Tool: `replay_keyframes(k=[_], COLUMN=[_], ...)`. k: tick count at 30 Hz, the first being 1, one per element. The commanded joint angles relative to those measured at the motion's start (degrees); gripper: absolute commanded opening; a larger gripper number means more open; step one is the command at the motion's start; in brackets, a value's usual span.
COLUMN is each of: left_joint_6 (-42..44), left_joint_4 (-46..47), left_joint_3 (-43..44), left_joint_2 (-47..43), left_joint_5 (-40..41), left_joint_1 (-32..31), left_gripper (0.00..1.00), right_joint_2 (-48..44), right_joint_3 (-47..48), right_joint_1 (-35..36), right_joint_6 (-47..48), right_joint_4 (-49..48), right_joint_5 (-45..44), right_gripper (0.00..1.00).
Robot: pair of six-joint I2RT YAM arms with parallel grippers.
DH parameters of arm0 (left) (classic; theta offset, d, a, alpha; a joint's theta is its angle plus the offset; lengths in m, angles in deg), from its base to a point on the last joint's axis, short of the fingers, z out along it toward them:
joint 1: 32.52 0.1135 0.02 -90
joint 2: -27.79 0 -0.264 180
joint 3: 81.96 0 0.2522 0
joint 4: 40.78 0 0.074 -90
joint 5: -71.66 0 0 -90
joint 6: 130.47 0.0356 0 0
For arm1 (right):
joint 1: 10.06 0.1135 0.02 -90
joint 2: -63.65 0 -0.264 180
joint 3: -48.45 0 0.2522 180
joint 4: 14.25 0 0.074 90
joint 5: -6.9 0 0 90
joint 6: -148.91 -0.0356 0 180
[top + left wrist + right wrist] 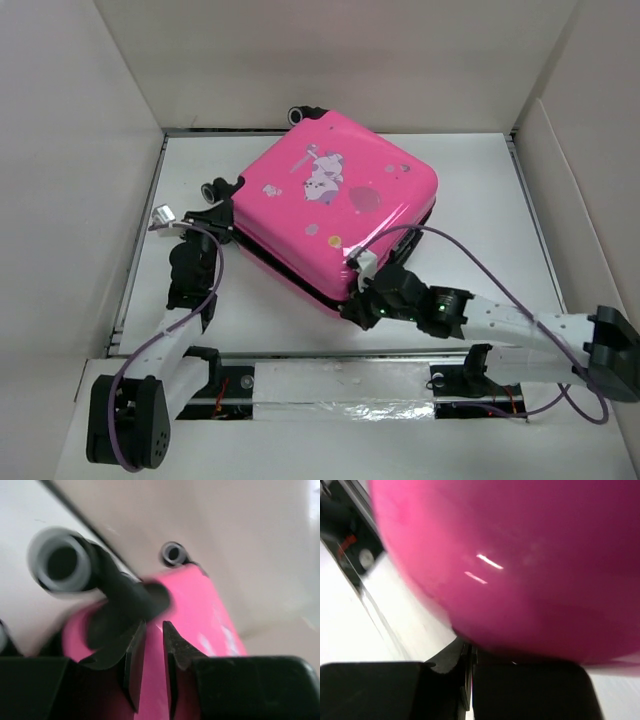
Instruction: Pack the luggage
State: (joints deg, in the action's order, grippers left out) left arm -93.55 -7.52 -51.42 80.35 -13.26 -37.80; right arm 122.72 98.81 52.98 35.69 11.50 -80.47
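The luggage (335,205) is a bright pink hard-shell case with a cartoon print, lying closed and flat on the white table. My left gripper (218,215) is at its left corner beside a caster wheel (215,188). In the left wrist view the left gripper (154,624) has its jaws a narrow gap apart, and only the pink shell (200,615) shows through the gap, under the black wheel mount and grey wheel (62,562). My right gripper (358,300) is at the near corner. In the right wrist view the right gripper (470,647) is shut and tucked under the pink shell (520,555).
White walls enclose the table on the left, back and right. A second caster wheel (300,112) sticks out at the luggage's far corner. A rail with silver tape (340,395) runs along the near edge. Bare tabletop (480,200) lies to the right of the luggage.
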Motion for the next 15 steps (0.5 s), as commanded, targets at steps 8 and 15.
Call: replay_keyframes(k=[8,15], left_joint_6=[-1.95,-0.80], left_joint_4=[5.89,5.01], left_joint_3=[-5.35,-3.86], left_joint_2=[-4.30,-4.83], left_joint_5=[-18.70,-20.28], left_joint_1=[-5.71,-5.71], left_gripper=[0.00,0.00], right_joint_2=[4.24,-18.97], right_joint_3=[9.57,2.88], right_joint_1=[-7.82,-30.16], right_joint_6=[1.42,3.88], right_joint_4=[-24.21,-6.47], right_joint_5=[-5.98,4.22], right_gripper=[0.00,0.00])
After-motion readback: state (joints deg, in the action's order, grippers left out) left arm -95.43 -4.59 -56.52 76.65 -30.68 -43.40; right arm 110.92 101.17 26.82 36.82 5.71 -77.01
